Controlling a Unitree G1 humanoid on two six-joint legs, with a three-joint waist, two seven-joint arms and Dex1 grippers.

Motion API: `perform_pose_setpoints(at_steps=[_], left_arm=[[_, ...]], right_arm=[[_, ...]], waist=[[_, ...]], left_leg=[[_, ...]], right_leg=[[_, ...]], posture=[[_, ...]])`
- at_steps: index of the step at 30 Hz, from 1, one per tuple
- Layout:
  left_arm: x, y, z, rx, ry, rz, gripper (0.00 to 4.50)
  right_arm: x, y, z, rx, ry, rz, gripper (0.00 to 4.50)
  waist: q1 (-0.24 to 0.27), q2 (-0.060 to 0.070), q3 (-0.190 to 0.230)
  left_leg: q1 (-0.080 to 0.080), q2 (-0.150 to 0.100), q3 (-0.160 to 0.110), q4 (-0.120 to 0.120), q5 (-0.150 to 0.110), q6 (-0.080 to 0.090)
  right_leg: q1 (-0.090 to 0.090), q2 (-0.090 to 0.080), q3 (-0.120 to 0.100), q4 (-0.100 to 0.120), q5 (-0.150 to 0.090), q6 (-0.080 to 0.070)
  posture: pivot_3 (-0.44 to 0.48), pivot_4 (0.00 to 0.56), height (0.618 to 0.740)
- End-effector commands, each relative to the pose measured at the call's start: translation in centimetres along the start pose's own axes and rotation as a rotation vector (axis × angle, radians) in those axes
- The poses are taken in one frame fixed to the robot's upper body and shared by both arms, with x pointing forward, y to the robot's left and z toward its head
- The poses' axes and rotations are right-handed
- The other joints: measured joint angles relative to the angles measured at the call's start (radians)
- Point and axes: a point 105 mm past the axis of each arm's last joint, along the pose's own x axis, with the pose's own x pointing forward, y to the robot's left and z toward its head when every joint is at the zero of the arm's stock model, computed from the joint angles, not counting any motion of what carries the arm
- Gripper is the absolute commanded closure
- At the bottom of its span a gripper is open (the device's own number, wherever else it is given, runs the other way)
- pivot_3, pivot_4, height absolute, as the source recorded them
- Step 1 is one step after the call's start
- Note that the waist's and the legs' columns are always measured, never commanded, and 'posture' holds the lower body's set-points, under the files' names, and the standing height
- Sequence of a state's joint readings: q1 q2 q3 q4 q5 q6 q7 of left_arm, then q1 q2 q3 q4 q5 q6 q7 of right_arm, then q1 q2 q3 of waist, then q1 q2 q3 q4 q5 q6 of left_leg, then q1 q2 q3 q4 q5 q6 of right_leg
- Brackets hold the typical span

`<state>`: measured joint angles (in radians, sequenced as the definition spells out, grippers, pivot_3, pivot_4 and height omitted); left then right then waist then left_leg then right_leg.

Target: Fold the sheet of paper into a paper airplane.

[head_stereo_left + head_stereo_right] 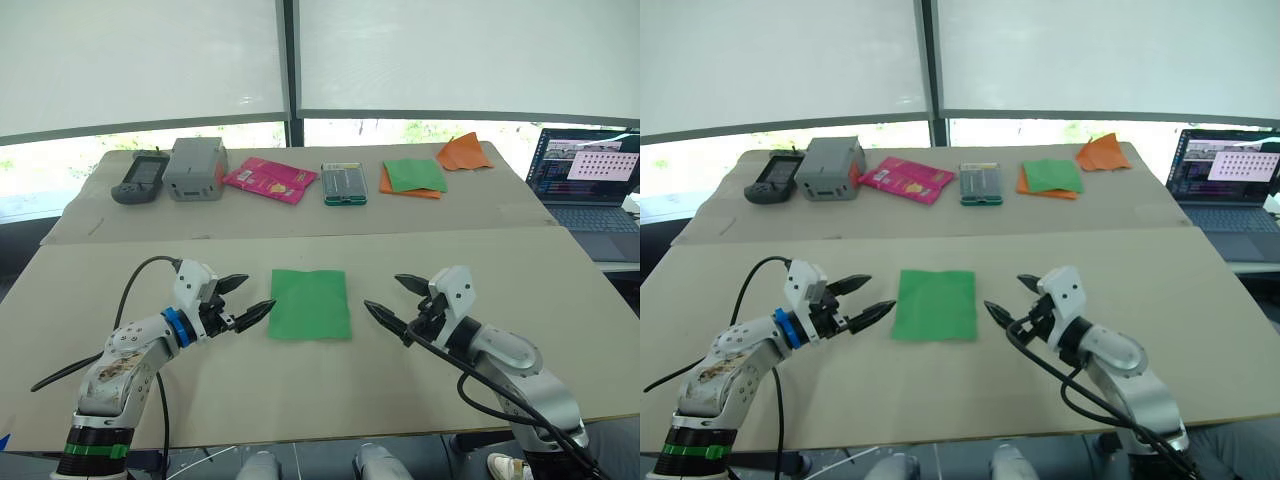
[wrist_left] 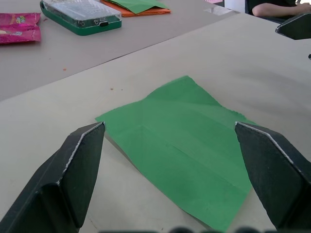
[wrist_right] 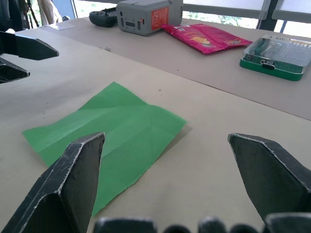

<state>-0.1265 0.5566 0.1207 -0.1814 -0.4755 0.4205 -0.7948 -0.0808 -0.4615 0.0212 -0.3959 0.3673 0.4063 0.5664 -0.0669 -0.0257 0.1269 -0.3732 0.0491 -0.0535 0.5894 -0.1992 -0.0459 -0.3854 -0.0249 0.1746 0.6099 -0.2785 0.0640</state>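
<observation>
On the near table (image 1: 100, 280), the green sheet of paper (image 1: 311, 303) lay flat between both grippers.
Left gripper (image 1: 246, 298) and right gripper (image 1: 393, 302) gaped wide, empty; thin paper could slide or crumple if pinched unevenly.

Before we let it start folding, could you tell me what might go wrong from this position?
The sheet of paper lies flat on the table with only faint creases, so a finger may struggle to get under an edge and could simply push the sheet along instead.

The left gripper and right gripper are both open on opposite sides of the sheet; if they close in unevenly, the thin paper could buckle or crease off-line.
</observation>
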Motion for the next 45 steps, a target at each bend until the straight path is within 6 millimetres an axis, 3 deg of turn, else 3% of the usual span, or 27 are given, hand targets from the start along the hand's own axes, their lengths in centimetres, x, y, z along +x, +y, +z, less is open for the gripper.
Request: perform_pose_setpoints(at_steps=[1,12,16,26,38,45], left_arm=[[-0.4,0.1,1.0,0.025,-0.020,-0.004,0.00],[-0.4,0.4,0.7,0.028,0.001,-0.016,0.00],[-0.4,0.4,0.8,0.026,-0.005,-0.028,1.06],[0.7,0.0,0.0,0.075,0.040,-0.098,4.42],[4.4,1.0,-3.2,0.255,0.225,-0.170,4.49],[5.2,0.9,-4.7,0.305,0.287,-0.195,4.49]], right_arm=[[0.1,0.1,0.9,-0.013,-0.026,0.008,0.02],[0.1,0.2,0.8,-0.008,-0.024,0.003,0.02],[0.1,0.2,0.8,-0.007,-0.024,0.003,0.00],[0.3,0.3,0.8,-0.007,-0.025,0.006,0.00],[0.7,0.5,0.2,-0.010,0.014,0.010,0.00],[1.3,0.1,-2.2,-0.018,0.160,-0.001,0.00]], waist=[[0.000,0.000,0.000],[0.000,0.000,0.000],[0.000,0.000,0.000],[0.001,0.000,0.000],[-0.001,0.000,0.000],[0.005,0.001,-0.001]], left_leg=[[0.000,0.000,0.000,0.000,0.000,0.000],[0.000,0.000,0.000,0.000,0.000,0.000],[0.000,0.000,0.000,0.000,0.000,0.000],[0.000,0.000,0.000,0.000,0.000,0.000],[0.000,0.000,0.000,0.000,0.000,0.000],[0.000,0.000,0.000,0.000,0.000,0.000]], right_leg=[[0.000,0.000,0.000,0.000,0.000,0.000],[0.000,0.000,0.000,0.000,0.000,0.000],[0.000,0.000,0.000,0.000,0.000,0.000],[0.000,0.000,0.000,0.000,0.000,0.000],[0.000,0.000,0.000,0.000,0.000,0.000],[0.000,0.000,0.000,0.000,0.000,0.001]], posture=[[0.000,0.150,0.740],[0.000,0.150,0.740],[0.000,0.150,0.740],[0.000,0.150,0.740],[0.000,0.150,0.740],[0.000,0.150,0.740]])
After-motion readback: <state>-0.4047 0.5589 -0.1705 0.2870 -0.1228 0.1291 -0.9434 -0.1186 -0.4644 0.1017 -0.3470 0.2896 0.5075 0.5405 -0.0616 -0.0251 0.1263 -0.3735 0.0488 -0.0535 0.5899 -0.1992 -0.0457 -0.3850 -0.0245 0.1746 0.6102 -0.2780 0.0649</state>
